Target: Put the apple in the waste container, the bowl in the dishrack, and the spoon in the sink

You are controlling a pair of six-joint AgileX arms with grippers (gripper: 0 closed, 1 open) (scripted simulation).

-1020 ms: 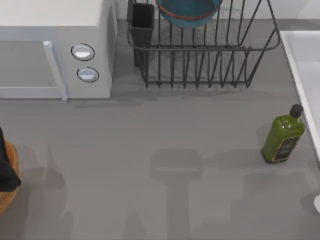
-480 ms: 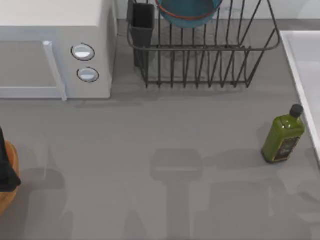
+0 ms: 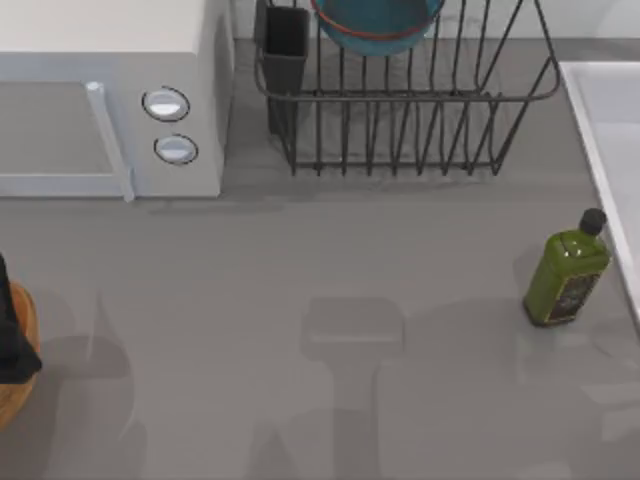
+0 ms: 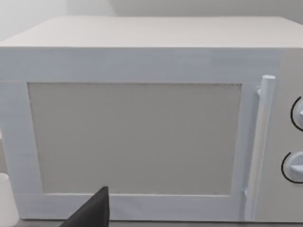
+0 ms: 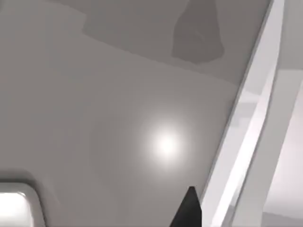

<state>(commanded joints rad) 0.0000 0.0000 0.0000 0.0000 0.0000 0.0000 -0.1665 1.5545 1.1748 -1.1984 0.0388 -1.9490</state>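
Observation:
The blue bowl (image 3: 378,22) with its reddish rim stands among the bars of the black dishrack (image 3: 420,110) at the back. The sink (image 3: 612,130) runs along the right edge, and its white rim (image 5: 251,118) lies close beside a dark fingertip (image 5: 189,210) of my right gripper above the grey tabletop. The orange-brown waste container (image 3: 14,375) peeks in at the left edge, with my left arm (image 3: 10,340) dark over it. A left fingertip (image 4: 94,213) points at the microwave door. The apple and the spoon are out of view.
A white microwave (image 3: 110,100) fills the back left, its door and handle (image 4: 258,142) facing the left wrist camera. A green oil bottle (image 3: 567,272) stands by the sink's edge. A black cutlery cup (image 3: 285,50) sits at the rack's left corner.
The spoon's white tip, at the top view's lower right edge one second ago, is gone from there. Shadows on the lower right of the table have shifted. The left arm has stayed put.

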